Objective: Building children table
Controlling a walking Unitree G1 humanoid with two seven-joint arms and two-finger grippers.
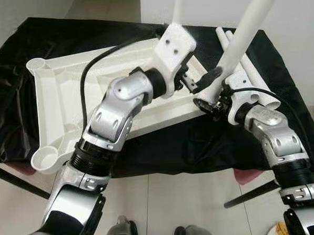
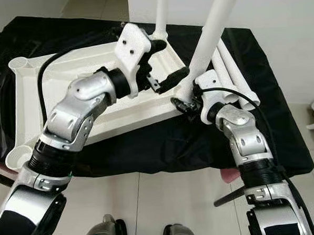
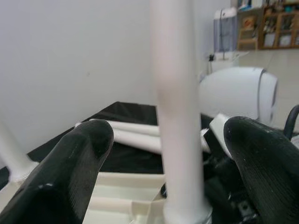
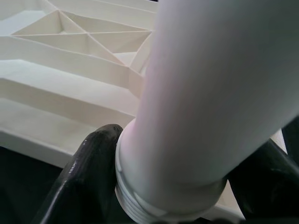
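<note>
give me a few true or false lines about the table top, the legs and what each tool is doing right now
1. The white table top lies underside up on a black cloth. True.
2. The right tool is shut on a white leg near its threaded end. True.
3. The left tool is clamped tight on that leg. False: its fingers stand apart on either side of the leg, not touching it.
4. All the legs are already fitted. False: spare legs lie on the cloth beside the top.
5. One leg already stands upright at a far corner of the top. True.
</note>
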